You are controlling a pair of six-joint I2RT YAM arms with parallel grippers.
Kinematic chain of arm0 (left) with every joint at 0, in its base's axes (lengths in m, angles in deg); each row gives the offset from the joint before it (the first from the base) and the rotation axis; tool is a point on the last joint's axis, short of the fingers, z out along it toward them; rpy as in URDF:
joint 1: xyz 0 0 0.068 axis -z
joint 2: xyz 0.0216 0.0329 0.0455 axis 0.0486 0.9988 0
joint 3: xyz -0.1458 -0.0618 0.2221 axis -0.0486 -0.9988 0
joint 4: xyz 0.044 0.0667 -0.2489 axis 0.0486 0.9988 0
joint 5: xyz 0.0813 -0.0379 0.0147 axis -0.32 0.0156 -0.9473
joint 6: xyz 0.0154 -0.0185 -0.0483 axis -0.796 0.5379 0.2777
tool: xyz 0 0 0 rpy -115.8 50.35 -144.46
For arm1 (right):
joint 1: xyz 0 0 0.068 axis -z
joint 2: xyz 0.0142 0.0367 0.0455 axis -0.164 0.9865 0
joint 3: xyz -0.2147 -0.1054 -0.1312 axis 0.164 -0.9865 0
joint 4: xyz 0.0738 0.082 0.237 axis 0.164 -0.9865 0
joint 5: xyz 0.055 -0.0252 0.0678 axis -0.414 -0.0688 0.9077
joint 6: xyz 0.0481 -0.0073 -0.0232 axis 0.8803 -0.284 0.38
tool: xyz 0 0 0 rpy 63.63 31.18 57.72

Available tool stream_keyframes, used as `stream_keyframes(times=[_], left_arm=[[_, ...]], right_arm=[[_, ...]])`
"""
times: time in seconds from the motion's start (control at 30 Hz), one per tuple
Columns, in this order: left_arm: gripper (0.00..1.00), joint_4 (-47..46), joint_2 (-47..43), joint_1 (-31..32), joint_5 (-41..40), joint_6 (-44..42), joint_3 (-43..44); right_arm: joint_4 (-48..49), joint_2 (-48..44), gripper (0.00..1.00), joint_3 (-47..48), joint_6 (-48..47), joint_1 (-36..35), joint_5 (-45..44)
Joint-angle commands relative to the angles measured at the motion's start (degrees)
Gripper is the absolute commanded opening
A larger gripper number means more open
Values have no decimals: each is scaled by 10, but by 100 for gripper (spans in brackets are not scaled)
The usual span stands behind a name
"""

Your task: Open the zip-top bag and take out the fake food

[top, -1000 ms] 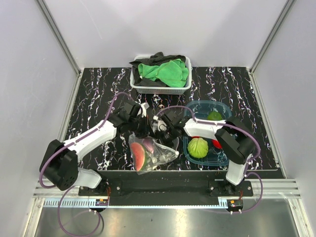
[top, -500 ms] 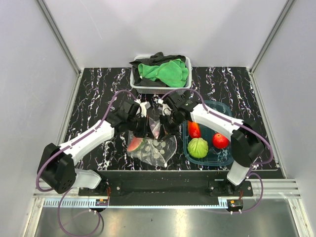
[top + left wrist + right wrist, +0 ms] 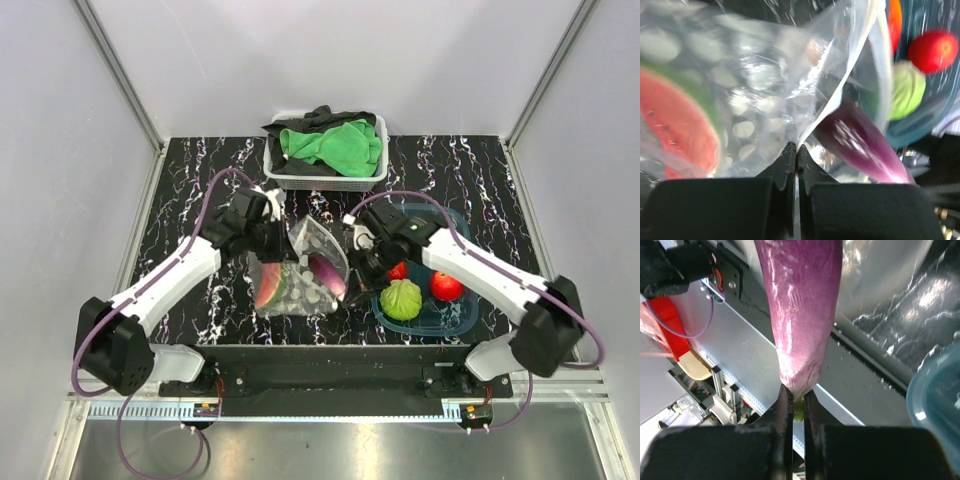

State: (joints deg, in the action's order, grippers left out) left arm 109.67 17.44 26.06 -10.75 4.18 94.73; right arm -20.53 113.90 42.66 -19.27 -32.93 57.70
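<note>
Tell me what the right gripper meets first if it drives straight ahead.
The purple eggplant, pinched at its tip by the right gripper; beyond it probably the zip-top bag, depth unclear.

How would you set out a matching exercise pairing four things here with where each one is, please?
1 watermelon slice
2 purple eggplant
3 green leafy ball
4 green cloth

A in the white basket
B inside the zip-top bag
C in the teal tub
D pinched by its stem in the right jaws

Pairs: 1-B, 2-D, 3-C, 4-A
</note>
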Motion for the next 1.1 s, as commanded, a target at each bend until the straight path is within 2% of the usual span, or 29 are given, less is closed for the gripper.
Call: stream_keyframes(times=[0.0,0.2,0.27,0.33,0.43,0.47,0.6,0.77,0.93,1.0,1.07], left_arm=[[0,-2,29,-33,-19,-14,43],[0,8,56,-62,-24,-39,55],[0,12,63,-63,-21,-43,56],[0,13,66,-63,-14,-41,55],[0,12,64,-63,2,-29,48],[0,9,58,-63,7,-22,41],[0,7,31,-62,16,-16,26],[0,7,-3,-63,47,-15,19],[0,13,-21,-63,69,-19,25],[0,14,-21,-63,78,-17,23],[0,14,-23,-62,85,-14,19]], right_arm=[[-35,-94,0,-19,24,-2,3],[-71,-157,0,-34,75,1,-31],[-93,-174,0,-33,90,13,-76],[-105,-184,0,-34,97,42,-111],[-118,-193,0,-41,76,144,-121],[-120,-186,0,-41,64,203,-121],[-135,-141,0,-36,-16,312,-143],[-131,-48,0,-22,-64,339,-160],[-124,-6,0,-12,-77,346,-180],[-122,-2,21,-18,-74,346,-187],[-125,-7,57,-28,-73,347,-197]])
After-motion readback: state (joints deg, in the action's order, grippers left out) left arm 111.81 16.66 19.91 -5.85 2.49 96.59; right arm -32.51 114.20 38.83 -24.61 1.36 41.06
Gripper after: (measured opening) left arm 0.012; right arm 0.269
